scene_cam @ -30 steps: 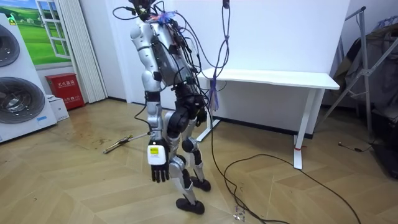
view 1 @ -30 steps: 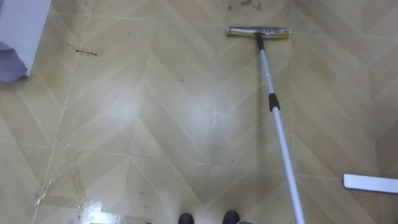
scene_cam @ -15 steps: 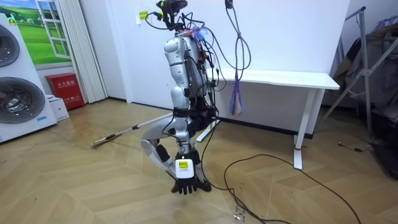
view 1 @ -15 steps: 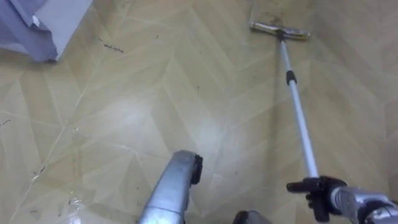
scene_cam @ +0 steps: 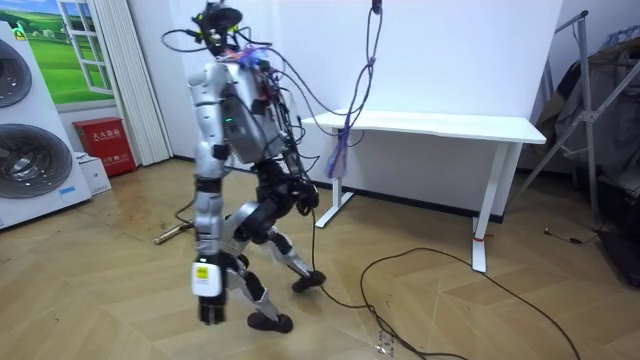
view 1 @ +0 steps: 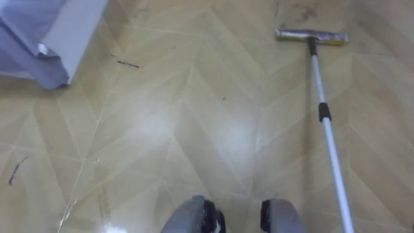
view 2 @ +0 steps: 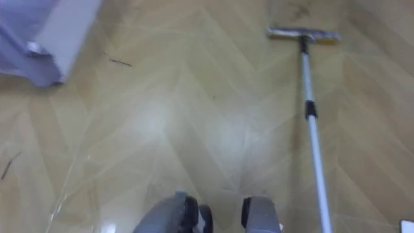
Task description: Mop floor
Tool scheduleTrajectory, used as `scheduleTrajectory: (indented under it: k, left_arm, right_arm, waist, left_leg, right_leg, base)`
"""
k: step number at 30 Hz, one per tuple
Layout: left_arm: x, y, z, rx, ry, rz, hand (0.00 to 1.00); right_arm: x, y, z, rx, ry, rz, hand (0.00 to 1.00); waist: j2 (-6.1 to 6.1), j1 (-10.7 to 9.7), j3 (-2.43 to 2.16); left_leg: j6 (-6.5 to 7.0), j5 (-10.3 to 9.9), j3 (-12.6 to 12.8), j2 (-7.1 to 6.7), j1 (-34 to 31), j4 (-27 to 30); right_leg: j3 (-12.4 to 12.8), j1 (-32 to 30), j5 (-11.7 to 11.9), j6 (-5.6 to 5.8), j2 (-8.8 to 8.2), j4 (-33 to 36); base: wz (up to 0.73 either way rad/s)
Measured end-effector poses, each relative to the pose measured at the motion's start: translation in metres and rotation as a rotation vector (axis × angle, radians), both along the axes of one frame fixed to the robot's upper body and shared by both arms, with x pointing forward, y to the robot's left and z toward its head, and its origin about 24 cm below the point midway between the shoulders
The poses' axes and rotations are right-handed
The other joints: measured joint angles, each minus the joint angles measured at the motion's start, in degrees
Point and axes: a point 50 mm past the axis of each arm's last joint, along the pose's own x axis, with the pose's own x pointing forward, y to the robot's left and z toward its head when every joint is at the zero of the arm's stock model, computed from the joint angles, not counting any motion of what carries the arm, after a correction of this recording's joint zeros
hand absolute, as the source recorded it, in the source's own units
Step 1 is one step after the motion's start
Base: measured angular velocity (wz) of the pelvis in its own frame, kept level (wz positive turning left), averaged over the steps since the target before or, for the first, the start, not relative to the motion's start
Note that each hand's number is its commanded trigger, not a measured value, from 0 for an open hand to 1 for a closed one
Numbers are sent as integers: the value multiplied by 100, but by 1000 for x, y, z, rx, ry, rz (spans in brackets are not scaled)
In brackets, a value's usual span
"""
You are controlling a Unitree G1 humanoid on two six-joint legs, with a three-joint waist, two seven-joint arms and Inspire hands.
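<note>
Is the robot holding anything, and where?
Cannot tell: the mop pole runs out of the eye view's bottom edge; the left robot hand hangs empty.

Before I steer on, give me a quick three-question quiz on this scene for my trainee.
1. True or false: the mop head rests on the floor, ahead and to the robot's right.
2. What sits at the eye view's upper left? A bucket; B white box with bluish cloth; C chair.
3. Fill in: the left hand hangs low, fingers relaxed, holding ___.
Key: 1 true; 2 B; 3 nothing.
</note>
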Motion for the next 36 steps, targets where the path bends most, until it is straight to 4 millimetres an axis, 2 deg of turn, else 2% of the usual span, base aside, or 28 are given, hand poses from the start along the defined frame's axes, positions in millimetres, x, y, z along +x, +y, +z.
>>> scheduleTrajectory:
  k: [3, 4, 5, 6, 7, 9, 10, 11, 12, 13, 14, 15, 16, 17, 18, 20, 21, 22, 23, 24, 25, 26, 27, 28, 29, 30, 33, 36]
  left_arm:
    - [-3, -12, -3, -42, -1, 30, 0]
    - [-11, -12, -5, -45, 20, 40, 0]
    - [-21, -9, -6, -37, 48, 48, 0]
    - [-24, -7, -7, -33, 60, 51, 0]
    - [-29, -2, -7, -20, 78, 56, 0]
    - [-35, 7, -6, -5, 101, 80, 0]
    - [-37, 13, -4, 12, 96, 105, 0]
    - [-36, 22, -2, 31, 85, 125, 0]
    - [-36, 26, -1, 39, 77, 139, 0]
    - [-38, 34, 1, 60, 69, 150, 0]
    - [-41, 36, 2, 73, 68, 129, 0]
    - [-42, 37, 2, 75, 69, 122, 0]
    - [-44, 35, 1, 71, 76, 107, 0]
    - [-49, 33, 0, 51, 86, 95, 0]
    - [-51, 31, -1, 43, 92, 86, 0]
    - [-58, 30, -1, 18, 107, 32, 0]
    - [-58, 30, -1, 16, 108, 21, 0]
    - [-60, 30, -2, 4, 124, 9, 0]
    - [-57, 29, -2, -11, 130, 2, 0]
    - [-54, 27, -2, -17, 128, -4, 0]
    - [-44, 25, -2, -27, 112, -17, 0]
    - [-38, 19, -2, -35, 100, -29, 0]
    - [-37, 16, -3, -37, 99, -37, 0]
    - [-37, 10, -4, -47, 99, -36, 0]
    - [-34, 8, -4, -50, 90, -37, 0]
    - [-31, 9, -4, -42, 83, -37, 0]
    - [-21, 10, -1, -3, 46, -27, 0]
    - [-26, -1, -4, -21, 56, -25, 0]
  right_arm:
    - [1, 12, -4, 2, -5, -7, 100]
    - [2, 13, -4, 3, -7, -10, 100]
    - [9, 12, -3, -1, -8, -5, 100]
    - [11, 11, -2, -3, -4, -4, 100]
    - [18, 10, 0, -6, -4, -6, 100]
    - [39, 2, 7, -12, -33, 1, 100]
    - [59, -5, 14, -21, -73, 13, 100]
    - [82, -11, 24, -24, -131, 22, 100]
    - [96, -13, 30, -25, -166, 28, 100]
    - [124, -17, 44, -30, -243, 41, 100]
    - [150, -21, 60, -35, -314, 55, 100]
    - [161, -23, 67, -42, -347, 68, 100]
    - [174, -25, 76, -43, -393, 80, 100]
    - [182, -24, 81, -35, -430, 81, 100]
    - [184, -24, 82, -30, -439, 77, 100]
    - [171, -25, 74, 2, -427, 33, 100]
    - [164, -25, 69, 7, -411, 22, 100]
    - [146, -28, 60, 11, -370, 2, 100]
    - [121, -31, 49, 11, -316, -35, 100]
    - [107, -33, 44, 9, -284, -50, 100]
    - [79, -38, 35, -2, -212, -76, 100]
    - [49, -42, 29, -23, -125, -97, 100]
    - [36, -44, 27, -36, -86, -95, 100]
    - [16, -46, 24, -57, -34, -90, 100]
    - [5, -42, 20, -66, -6, -77, 100]
    - [0, -41, 19, -71, 4, -76, 100]
    - [-7, -16, 6, -55, 13, -65, 100]
    - [0, 3, -1, -32, -12, -59, 100]
  waist:
    - [-15, 70, 6]
    - [-53, 92, 13]
    - [-78, 128, 31]
    - [-109, 175, 44]
    - [-170, 348, 73]
    - [-278, 545, 81]
    - [-430, 621, 103]
    - [-597, 716, 125]
    - [-677, 757, 133]
    - [-889, 875, 167]
    - [-933, 931, 183]
    - [-979, 963, 214]
    - [-1030, 998, 257]
    - [-1054, 1038, 266]
    - [-1052, 1063, 266]
    - [-946, 1099, 241]
    - [-893, 1119, 222]
    - [-786, 1128, 184]
    - [-676, 1048, 117]
    - [-611, 973, 98]
    - [-492, 830, 94]
    - [-391, 764, 76]
    - [-314, 734, 35]
    - [-104, 670, -67]
    - [59, 533, -73]
    - [89, 452, -68]
    - [206, 149, -46]
    - [179, 58, -7]
  left_leg:
    - [-30, -11, -9, -14, 353, -465]
    - [-101, -47, -76, -19, 527, -580]
    - [-212, -109, -241, -21, 665, -576]
    - [-273, -140, -322, -25, 723, -548]
    - [-375, -154, -435, 16, 777, -343]
    - [-765, 82, -449, 138, 552, 422]
    - [-980, 548, -438, 179, 243, 1115]
    - [-1128, 1423, -425, 206, -186, 1833]
    - [-1177, 1992, -418, 205, -415, 2133]
    - [-1331, 3282, -401, 214, -934, 2659]
    - [-1263, 3485, -466, 272, -1480, 3410]
    - [-1197, 3289, -466, 311, -1754, 3883]
    - [-1080, 2826, -426, 392, -2156, 4370]
    - [-989, 2486, -350, 532, -2285, 4222]
    - [-1001, 2367, -310, 600, -2252, 3916]
    - [-994, 2137, -228, 715, -1593, 1518]
    - [-991, 2134, -233, 717, -1352, 845]
    - [-916, 1674, -235, 712, -1011, -37]
    - [-740, 1195, -127, 603, -855, -232]
    - [-544, 1059, -55, 533, -815, -278]
    - [-253, 862, 66, 406, -737, -241]
    - [-116, 660, 211, 305, -554, -168]
    - [-58, 561, 245, 275, -464, -143]
    - [0, 396, 232, 221, -310, -132]
    - [52, 280, 217, 186, -129, -164]
    - [78, 246, 213, 145, -51, -204]
    - [124, 140, 204, 82, 182, -369]
    - [110, 147, 195, 4, 494, -754]
  right_leg:
    - [-155, 185, -132, 2, 15, -2078]
    - [-308, 317, -52, -122, 43, -2678]
    - [-536, 457, 108, -262, 64, -2936]
    - [-635, 546, 116, -279, 50, -2920]
    - [-818, 690, 14, -406, 40, -2874]
    - [-1050, 808, -246, -541, 5, -2685]
    - [-1053, 813, -478, -632, -28, -2468]
    - [-997, 808, -652, -684, -52, -2255]
    - [-961, 813, -721, -720, -63, -2180]
    - [-904, 818, -792, -791, -60, -2102]
    - [-923, 858, -868, -825, -29, -2023]
    - [-914, 893, -934, -835, -26, -1966]
    - [-910, 1015, -1034, -813, -33, -1936]
    - [-910, 1168, -1108, -759, -41, -1993]
    - [-913, 1251, -1145, -717, -43, -2028]
    - [-936, 1531, -1347, -563, -60, -2121]
    - [-940, 1580, -1416, -519, -49, -2116]
    - [-969, 1664, -1553, -430, -74, -2102]
    - [-992, 1733, -1645, -290, -167, -2130]
    - [-959, 1758, -1675, -236, -219, -2089]
    - [-793, 1676, -1540, -170, -329, -1628]
    - [-544, 1465, -1101, -53, -408, -1013]
    - [-435, 1386, -810, -42, -403, -760]
    - [-260, 1231, -139, -33, -328, -396]
    - [-86, 1121, 390, -11, -228, -120]
    - [-39, 1047, 462, -5, -219, 16]
    - [-22, 534, 285, 109, -101, 88]
    - [-43, 498, 2, 114, -92, -1451]
  base:
    - [-33]
    - [-36]
    - [-35]
    - [-42]
    - [-43]
    - [-30]
    - [0]
    - [3]
    - [-4]
    - [-13]
    - [-15]
    - [0]
    - [12]
    - [16]
    - [16]
    - [14]
    - [9]
    - [31]
    - [54]
    - [89]
    - [79]
    - [58]
    - [13]
    - [-9]
    - [-9]
    - [4]
    - [-14]
    - [-28]
